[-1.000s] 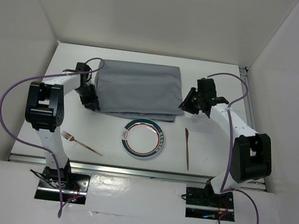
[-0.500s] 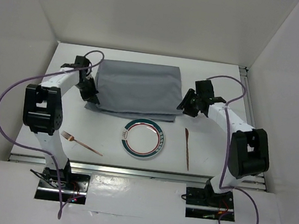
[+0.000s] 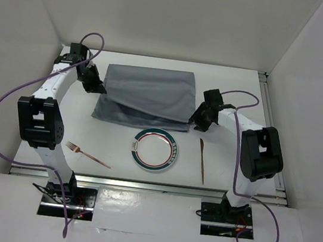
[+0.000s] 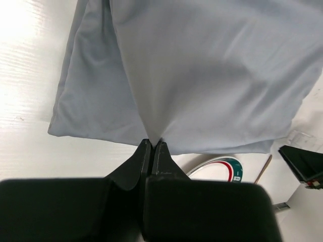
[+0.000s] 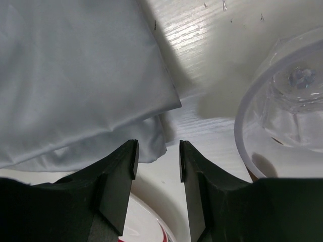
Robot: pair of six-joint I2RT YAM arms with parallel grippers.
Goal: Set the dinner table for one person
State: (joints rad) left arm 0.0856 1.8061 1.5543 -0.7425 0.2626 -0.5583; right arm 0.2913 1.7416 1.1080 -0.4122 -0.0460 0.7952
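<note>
Dinner table (image 3: 227, 169) below left gripper (image 4: 152, 144) pinching grey cloth (image 4: 212, 75) and right gripper (image 5: 157, 151) spread beside its corner; clear glass (image 5: 282, 116) visible from both wrists.

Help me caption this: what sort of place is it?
Probably a robot test booth, not a home: plain white walls around a white table, two arms bolted at its edge, staged plate and fork.
</note>
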